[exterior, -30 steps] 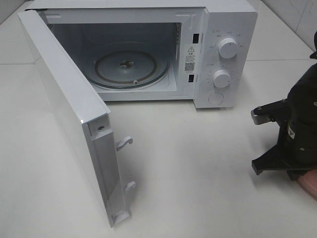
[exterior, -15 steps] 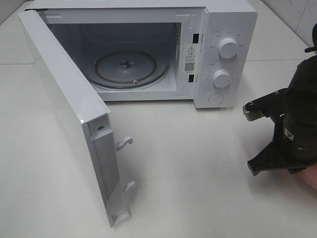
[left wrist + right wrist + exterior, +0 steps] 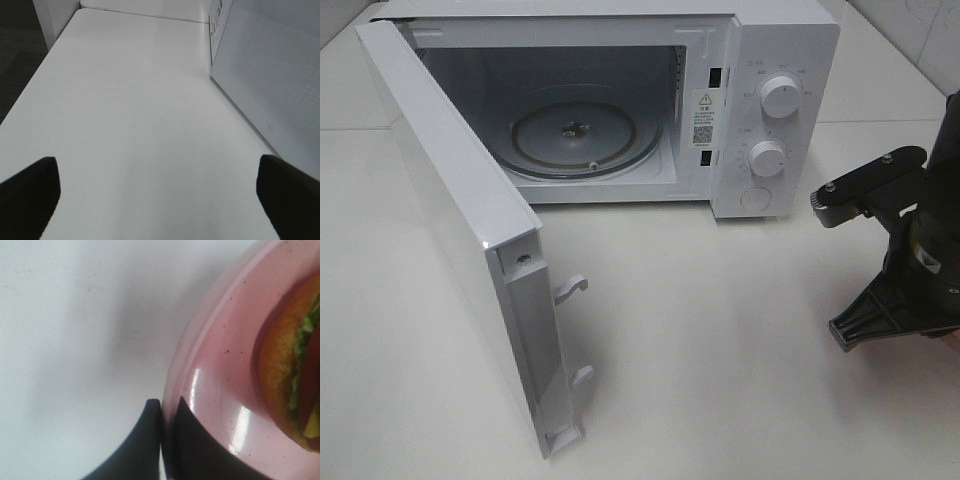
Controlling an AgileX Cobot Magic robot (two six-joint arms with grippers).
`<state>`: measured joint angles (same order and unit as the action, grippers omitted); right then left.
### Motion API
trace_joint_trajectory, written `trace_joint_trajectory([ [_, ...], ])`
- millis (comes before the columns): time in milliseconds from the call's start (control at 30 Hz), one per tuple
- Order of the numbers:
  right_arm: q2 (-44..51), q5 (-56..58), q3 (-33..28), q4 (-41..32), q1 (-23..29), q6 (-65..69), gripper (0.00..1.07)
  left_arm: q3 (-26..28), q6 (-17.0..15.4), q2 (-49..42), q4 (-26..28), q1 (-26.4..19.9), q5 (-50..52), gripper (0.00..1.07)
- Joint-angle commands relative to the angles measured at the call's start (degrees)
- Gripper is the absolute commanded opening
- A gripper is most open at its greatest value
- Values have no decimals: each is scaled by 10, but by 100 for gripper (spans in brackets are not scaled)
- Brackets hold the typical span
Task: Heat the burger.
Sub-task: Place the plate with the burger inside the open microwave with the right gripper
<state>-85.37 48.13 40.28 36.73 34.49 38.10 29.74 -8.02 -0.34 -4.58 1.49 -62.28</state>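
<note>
1. One burger [image 3: 295, 365] lies on one pink plate [image 3: 215, 355], right of the microwave [image 3: 780, 40].
2. Right gripper [image 3: 169, 407] pinches the plate's rim; left gripper [image 3: 160, 200] is spread wide, empty.
3. The one microwave has its door [image 3: 450, 200] open and two knobs [image 3: 780, 97].
4. White table [image 3: 720, 350].

The burger [image 3: 282, 360] is sitting on a pink plate [image 3: 215, 370], showing its golden-brown bun, green lettuce, and red and yellow layers, partly out of view.
</note>
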Motion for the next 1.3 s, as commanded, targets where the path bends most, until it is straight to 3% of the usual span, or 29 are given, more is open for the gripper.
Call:
trace_joint_trajectory([
  [33, 19, 30, 0, 24, 13, -18, 0, -1, -1, -6, 2, -2, 7, 100],
  [833, 122, 124, -20, -5, 192, -54, 0, -1, -1, -6, 2, -2, 7, 100],
  [1300, 187, 181, -38, -28, 329, -55, 0, -1, -1, -6, 2, -2, 7, 100],
])
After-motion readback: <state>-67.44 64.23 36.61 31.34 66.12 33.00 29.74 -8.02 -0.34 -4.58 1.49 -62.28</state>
